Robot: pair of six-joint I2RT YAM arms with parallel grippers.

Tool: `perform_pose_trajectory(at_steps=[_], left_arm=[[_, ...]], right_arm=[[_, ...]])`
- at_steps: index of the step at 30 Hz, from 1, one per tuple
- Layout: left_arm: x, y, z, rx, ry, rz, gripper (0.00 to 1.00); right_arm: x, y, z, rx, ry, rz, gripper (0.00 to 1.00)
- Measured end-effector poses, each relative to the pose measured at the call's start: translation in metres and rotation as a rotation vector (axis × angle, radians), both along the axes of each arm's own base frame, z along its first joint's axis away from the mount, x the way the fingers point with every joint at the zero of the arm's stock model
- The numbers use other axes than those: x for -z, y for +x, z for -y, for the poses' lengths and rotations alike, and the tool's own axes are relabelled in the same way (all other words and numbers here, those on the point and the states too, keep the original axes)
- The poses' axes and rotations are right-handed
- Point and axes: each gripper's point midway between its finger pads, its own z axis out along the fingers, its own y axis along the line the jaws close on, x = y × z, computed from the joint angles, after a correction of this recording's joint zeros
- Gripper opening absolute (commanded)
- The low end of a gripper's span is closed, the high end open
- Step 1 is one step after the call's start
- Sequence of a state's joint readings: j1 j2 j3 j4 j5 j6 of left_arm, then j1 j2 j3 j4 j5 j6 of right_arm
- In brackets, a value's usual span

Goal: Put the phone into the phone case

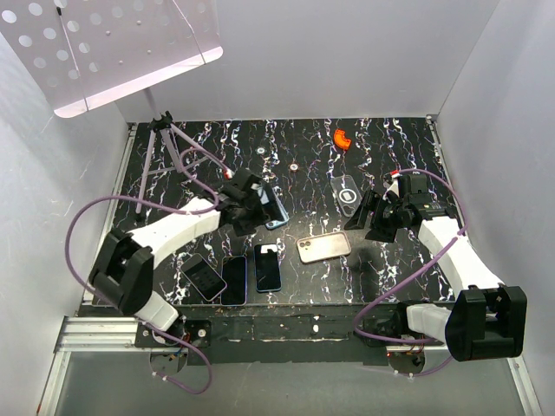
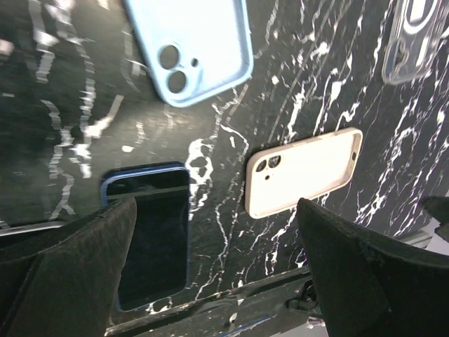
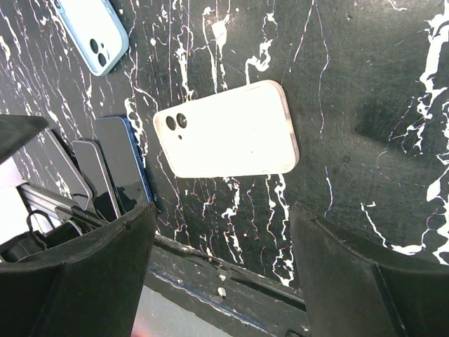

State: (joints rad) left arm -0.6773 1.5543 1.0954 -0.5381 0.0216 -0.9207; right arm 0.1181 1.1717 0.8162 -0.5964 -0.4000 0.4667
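left tool [image 1: 247, 206]: wide open, empty; hangs low over the desk [image 1: 286, 147], just beside the blue case [image 2: 203, 42].
right tool [image 1: 384, 215]: open, nothing between the fingers; near the clear case [image 1: 345, 195], tilted down toward the beige case.
beige case [image 1: 323, 247]: flat on the desk between the two arms, open side up, touching nothing. Its raised rim reads like a case around nothing; no phone is seated yet.
blue case: open side up, beyond the beige case and apart from it.
clear case: flat, well right of the blue case, looks unfilled.
phones [image 1: 234, 279]: three in a row at the near edge, dark faces up, left of the beige case; not yet in a case.
why: empty beige case lies mid-desk, where either arm can reach it.
step: not done; a phone still needs to go into a case.
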Motion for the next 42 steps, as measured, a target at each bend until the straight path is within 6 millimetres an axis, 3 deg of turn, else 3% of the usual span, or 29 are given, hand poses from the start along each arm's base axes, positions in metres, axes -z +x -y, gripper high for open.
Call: perform_pose_trajectory(at_steps=[5, 9, 14, 22, 27, 30, 36, 42], left_arm=[[-0.022, 0.009, -0.047, -0.071, -0.006, 0.055, 0.98], [-0.037, -0.001, -0.073, -0.087, 0.000, 0.098, 0.98], [-0.048, -0.018, -0.090, -0.075, 0.023, 0.137, 0.98], [-0.042, -0.037, -0.105, -0.042, 0.087, 0.108, 0.97], [-0.032, -0.041, -0.104, -0.027, 0.108, 0.069, 0.96], [-0.013, -0.047, -0.095, 0.007, 0.142, 0.005, 0.96], [0.025, -0.067, -0.060, 0.121, 0.234, -0.135, 0.97], [0.047, -0.075, -0.035, 0.175, 0.311, -0.210, 0.98]], right_arm=[[0.000, 0.000, -0.001, -0.005, 0.007, -0.002, 0.86], [-0.002, 0.000, -0.003, -0.013, 0.020, 0.006, 0.87], [-0.004, 0.003, -0.005, -0.018, 0.030, 0.018, 0.88], [-0.001, 0.001, -0.015, -0.055, 0.042, 0.005, 0.88], [0.002, -0.002, -0.023, -0.086, 0.039, -0.011, 0.89], [0.005, -0.003, -0.025, -0.093, 0.036, -0.023, 0.89], [0.008, -0.004, -0.027, -0.097, 0.027, -0.030, 0.88], [0.009, -0.004, -0.028, -0.095, 0.023, -0.034, 0.89]])
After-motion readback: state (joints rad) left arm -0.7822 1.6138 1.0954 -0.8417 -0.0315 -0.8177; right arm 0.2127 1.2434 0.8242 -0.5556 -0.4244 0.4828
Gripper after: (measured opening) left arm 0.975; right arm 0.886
